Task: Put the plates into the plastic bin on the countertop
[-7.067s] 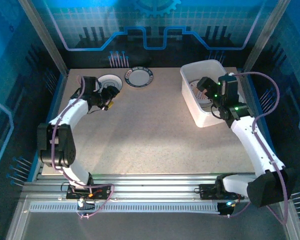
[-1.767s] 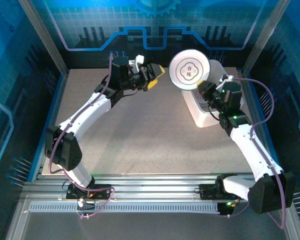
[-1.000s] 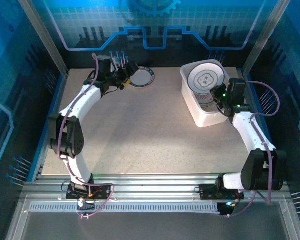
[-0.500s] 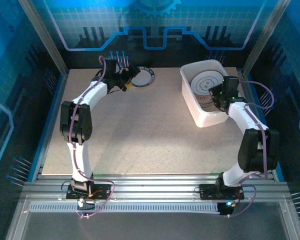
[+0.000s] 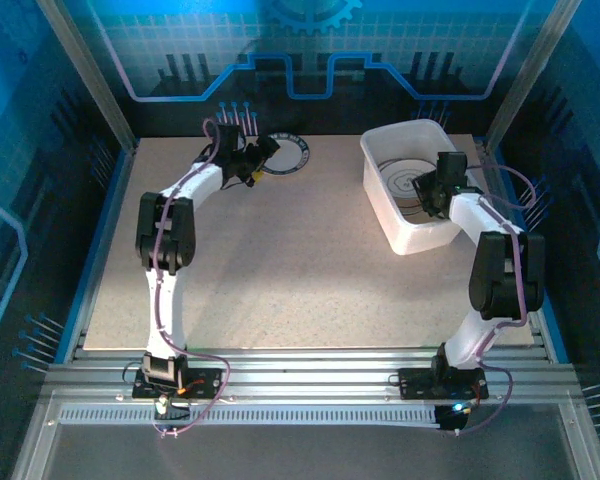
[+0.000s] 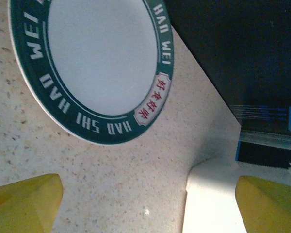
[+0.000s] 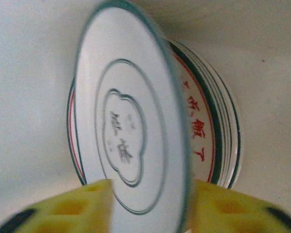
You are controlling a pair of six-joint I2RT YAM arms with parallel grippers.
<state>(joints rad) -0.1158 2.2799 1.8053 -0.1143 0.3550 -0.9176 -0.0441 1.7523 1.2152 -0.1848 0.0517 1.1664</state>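
countertop [image 5: 280,260] carries the white plastic bin [image 5: 420,240] at its far right corner. inside the bin a stack of plates [image 7: 218,136] lies under a tilted grey-motif plate [image 7: 131,141], just released by the right gripper [image 7: 148,204]. a green-rimmed plate [image 6: 97,63] lies flat on the countertop, well apart from the bin. the left gripper [image 6: 145,204] hangs just beside it, jaws wide and empty.

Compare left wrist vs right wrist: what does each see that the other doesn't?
Left wrist: a green-rimmed plate lying flat on the countertop, ahead of the open left gripper, untouched. Right wrist: a grey-motif plate tilted between the right gripper's opening fingers, over a stack of plates inside the plastic bin. Both: yellow fingers in the bottom corners.
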